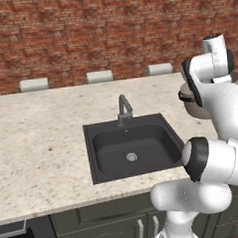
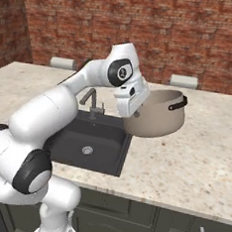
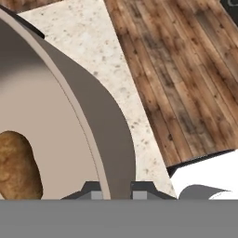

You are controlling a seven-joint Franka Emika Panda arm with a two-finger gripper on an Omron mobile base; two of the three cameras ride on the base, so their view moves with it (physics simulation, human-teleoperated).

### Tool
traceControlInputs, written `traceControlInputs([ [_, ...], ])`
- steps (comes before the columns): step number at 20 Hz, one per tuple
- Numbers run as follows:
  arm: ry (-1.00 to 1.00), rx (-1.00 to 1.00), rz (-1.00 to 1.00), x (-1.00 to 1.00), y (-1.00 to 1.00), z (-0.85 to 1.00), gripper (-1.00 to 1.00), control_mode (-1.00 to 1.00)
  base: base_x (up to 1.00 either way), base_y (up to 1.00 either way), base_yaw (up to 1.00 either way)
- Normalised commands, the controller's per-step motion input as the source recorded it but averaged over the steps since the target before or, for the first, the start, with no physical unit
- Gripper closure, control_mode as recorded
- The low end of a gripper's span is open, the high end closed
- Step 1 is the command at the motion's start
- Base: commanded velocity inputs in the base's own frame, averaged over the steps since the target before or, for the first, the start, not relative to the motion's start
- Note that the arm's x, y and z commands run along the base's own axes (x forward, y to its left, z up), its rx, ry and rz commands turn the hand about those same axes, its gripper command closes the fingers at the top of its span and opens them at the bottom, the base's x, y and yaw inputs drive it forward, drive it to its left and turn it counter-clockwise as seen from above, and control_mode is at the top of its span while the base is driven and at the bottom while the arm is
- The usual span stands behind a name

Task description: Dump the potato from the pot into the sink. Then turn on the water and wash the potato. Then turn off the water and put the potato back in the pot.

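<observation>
My gripper (image 3: 116,191) is shut on the rim of the grey pot (image 2: 160,117), one finger inside the wall and one outside. The pot sits over the counter just right of the sink (image 2: 66,141), with its dark handle (image 2: 179,102) on the far side. The orange-brown potato (image 3: 16,168) lies inside the pot against its pale bottom. In the left base view the pot (image 1: 194,106) is mostly hidden behind my arm. The black sink (image 1: 108,154) holds nothing but its silver drain (image 1: 132,156). No water runs from the faucet (image 1: 123,108).
A speckled stone counter (image 1: 37,141) runs around the sink below a brick wall, with three white chair backs behind the counter's far edge. Dark cabinets (image 2: 178,228) stand under the front edge. Wooden floor (image 3: 186,74) shows past the counter edge in the hand view.
</observation>
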Motion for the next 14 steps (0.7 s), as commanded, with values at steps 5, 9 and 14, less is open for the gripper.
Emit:
traceControlInputs([
  [5, -0.03, -0.03, 0.00, 0.25, 0.39, 0.49, 1.00, -1.00, 0.00, 0.00, 0.00],
  [9, 0.00, -0.08, 0.00, 0.39, 0.41, 0.31, 1.00, -1.00, 0.00, 0.00, 0.00],
  [14, 0.00, -0.12, 0.00, 0.38, 0.39, 0.13, 1.00, -1.00, 0.00, 0.00, 0.00],
])
